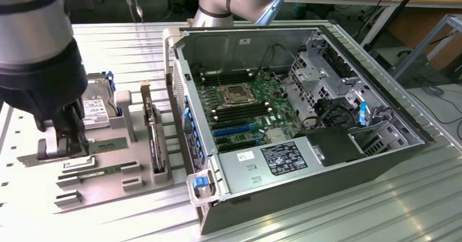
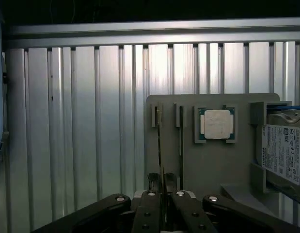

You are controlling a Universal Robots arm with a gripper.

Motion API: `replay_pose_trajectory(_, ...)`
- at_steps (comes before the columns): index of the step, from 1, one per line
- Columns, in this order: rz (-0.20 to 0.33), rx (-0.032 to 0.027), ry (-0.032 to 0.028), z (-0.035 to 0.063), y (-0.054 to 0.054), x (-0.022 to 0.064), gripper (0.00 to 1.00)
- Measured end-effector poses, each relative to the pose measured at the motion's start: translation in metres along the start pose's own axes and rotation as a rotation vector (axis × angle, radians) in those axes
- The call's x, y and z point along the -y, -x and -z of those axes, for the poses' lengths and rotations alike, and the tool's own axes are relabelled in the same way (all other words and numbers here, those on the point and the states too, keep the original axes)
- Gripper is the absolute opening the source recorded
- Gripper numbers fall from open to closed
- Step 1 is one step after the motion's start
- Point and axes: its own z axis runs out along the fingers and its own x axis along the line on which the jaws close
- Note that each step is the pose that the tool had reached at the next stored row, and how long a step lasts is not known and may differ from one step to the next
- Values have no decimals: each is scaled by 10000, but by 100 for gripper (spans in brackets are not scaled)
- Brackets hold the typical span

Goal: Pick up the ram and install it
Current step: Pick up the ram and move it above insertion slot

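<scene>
The gripper is raised well above the near end of the grey holder. Its fingers are drawn together, w/ a thin strip running edge-on between them. That strip is the ram, which is held in the air above the holder, out of its slot. By my read the claw is clamped on it, not just straddling it. The stick is already raised. Its far end is clear of the slot's end block, so the pick is past the grasp stage and nothing's installed.

The edge-up seating was prob. deliberate: it left both flat faces free for the pads, and now only the gripper is holding the stick. The 2nd stick is waiting edge-up in the next slot inward on the holder, just beside the first one's slot. The silver CPU is lying flat in its own pocket further in on the holder. Past that, the hard drive is resting at the holder's far side.

In the exterior view the gripper is hanging over the holder's end. The open PC case is lying beside the holder w/ the motherboard facing up, so access from above is open.
</scene>
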Motion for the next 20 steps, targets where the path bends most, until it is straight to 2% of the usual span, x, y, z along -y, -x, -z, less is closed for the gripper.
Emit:
replay_pose_trajectory(1, -6, -1, 1, 42, 1, -1, 15)
replay_pose_trajectory(4, -34, -25, 1, 268, 16, -7, 15)
replay_pose_trajectory(5, -39, -35, 3, 311, 20, -8, 15)
replay_pose_trajectory(7, -50, -87, 3, 454, 40, -11, 15)
replay_pose_trajectory(9, -50, -99, 2, 489, 45, -11, 15)
replay_pose_trajectory(12, -56, -101, 2, 495, 145, 12, 15)
replay_pose_trajectory(13, -54, -102, 2, 497, 157, 49, 15)
replay_pose_trajectory(16, -53, -88, 7, 511, 162, 364, 15)
replay_pose_trajectory(20, -49, -72, 10, 524, 165, 630, 15)
